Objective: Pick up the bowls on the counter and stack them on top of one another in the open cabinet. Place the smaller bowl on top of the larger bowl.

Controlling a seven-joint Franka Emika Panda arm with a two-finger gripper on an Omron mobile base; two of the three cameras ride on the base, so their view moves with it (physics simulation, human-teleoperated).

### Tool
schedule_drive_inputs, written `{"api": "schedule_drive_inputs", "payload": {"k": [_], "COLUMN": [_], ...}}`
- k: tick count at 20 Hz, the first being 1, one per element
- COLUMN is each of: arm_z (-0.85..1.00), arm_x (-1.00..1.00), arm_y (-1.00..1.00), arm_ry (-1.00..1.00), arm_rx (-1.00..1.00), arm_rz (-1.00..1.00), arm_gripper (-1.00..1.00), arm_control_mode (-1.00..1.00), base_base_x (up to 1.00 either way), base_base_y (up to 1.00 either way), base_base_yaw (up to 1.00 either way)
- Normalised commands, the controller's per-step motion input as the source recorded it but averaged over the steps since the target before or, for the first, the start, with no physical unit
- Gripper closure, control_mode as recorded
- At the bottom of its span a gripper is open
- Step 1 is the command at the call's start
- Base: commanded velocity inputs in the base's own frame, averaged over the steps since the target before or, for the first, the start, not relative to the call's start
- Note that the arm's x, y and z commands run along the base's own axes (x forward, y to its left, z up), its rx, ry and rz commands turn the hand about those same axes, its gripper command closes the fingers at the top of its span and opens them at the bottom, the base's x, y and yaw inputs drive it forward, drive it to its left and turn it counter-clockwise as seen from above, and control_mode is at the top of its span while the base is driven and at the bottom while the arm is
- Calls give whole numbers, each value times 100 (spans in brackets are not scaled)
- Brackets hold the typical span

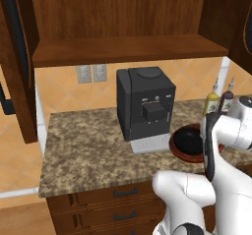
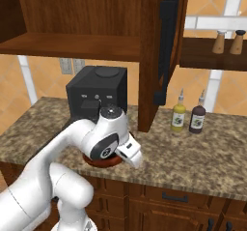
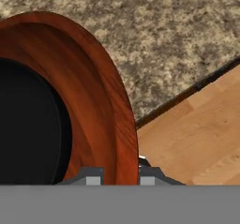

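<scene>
Speckled brown-beige granite forms the counter (image 3: 187, 45), its dark front edge running above pale wood flooring in the hand view. At the bottom of that view the gripper (image 3: 121, 177) stands with its two grey fingertips (image 3: 93, 177) narrowly parted, one on each side of the rim of the larger bowl (image 3: 101, 101), so the jaws are pinched on that rim. This bowl is wide, shallow and glossy reddish-brown with visible wood grain. Nested inside it sits the smaller bowl (image 3: 28, 129), round and glossy black; together they make two bowls, both resting on the counter near its front edge. Just beside them stands one boxy black coffee machine (image 1: 145, 103) on a pale grey drip base. Farther along the counter stand two bottles, one yellow-green bottle (image 2: 178, 114) and one dark brown bottle (image 2: 197, 116). Above hangs the open cabinet (image 1: 128, 49), dark brown wood with a plain shelf board and grained back.
</scene>
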Motion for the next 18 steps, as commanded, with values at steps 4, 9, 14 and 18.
{"api": "schedule_drive_inputs", "payload": {"k": [4,9,14,18], "arm_z": [82,50,47,45], "arm_x": [-26,-30,-21,-6], "arm_y": [25,9,11,34], "arm_ry": [0,0,0,-2], "arm_rx": [-1,4,12,11], "arm_rz": [0,0,0,-2], "arm_gripper": [100,100,100,100], "arm_control_mode": [-100,-100,-100,-100], "base_base_x": [0,0,0,0], "base_base_y": [0,0,0,0], "base_base_yaw": [0,0,0,0]}}
